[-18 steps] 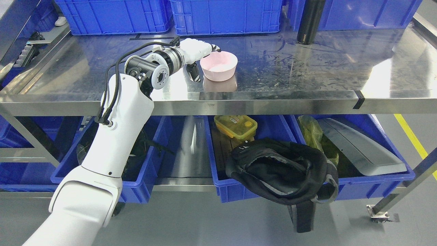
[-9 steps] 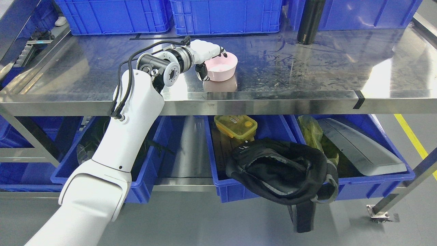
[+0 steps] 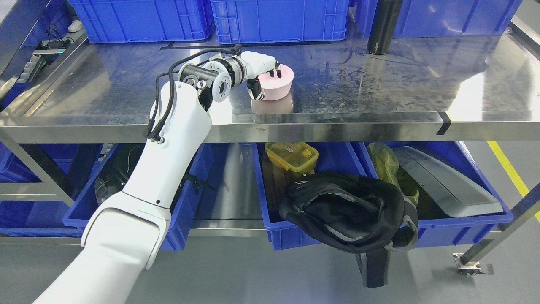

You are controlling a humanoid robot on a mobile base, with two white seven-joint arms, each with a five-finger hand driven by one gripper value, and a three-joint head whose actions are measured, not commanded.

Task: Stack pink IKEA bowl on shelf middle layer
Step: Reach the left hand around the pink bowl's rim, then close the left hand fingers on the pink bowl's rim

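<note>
The pink bowl (image 3: 282, 85) stands upright on the steel middle shelf (image 3: 379, 84), near its front edge and left of centre. My left hand (image 3: 265, 83) reaches in from the lower left and is closing on the bowl's left rim. Its fingers (image 3: 276, 72) curl over the rim into the bowl and the thumb (image 3: 255, 92) is by the outer wall. The bowl rests on the shelf surface. My right arm does not show.
A black bottle (image 3: 383, 25) stands at the back right of the shelf. Blue crates (image 3: 274, 19) line the back. Below, blue bins hold a yellow lunch box (image 3: 291, 154), a black bag (image 3: 350, 211) and a grey panel (image 3: 443, 179).
My left arm has pushed forward and right. The hand went from beside the bowl's left rim to closing over it, fingers inside. The bowl has stayed in place.
</note>
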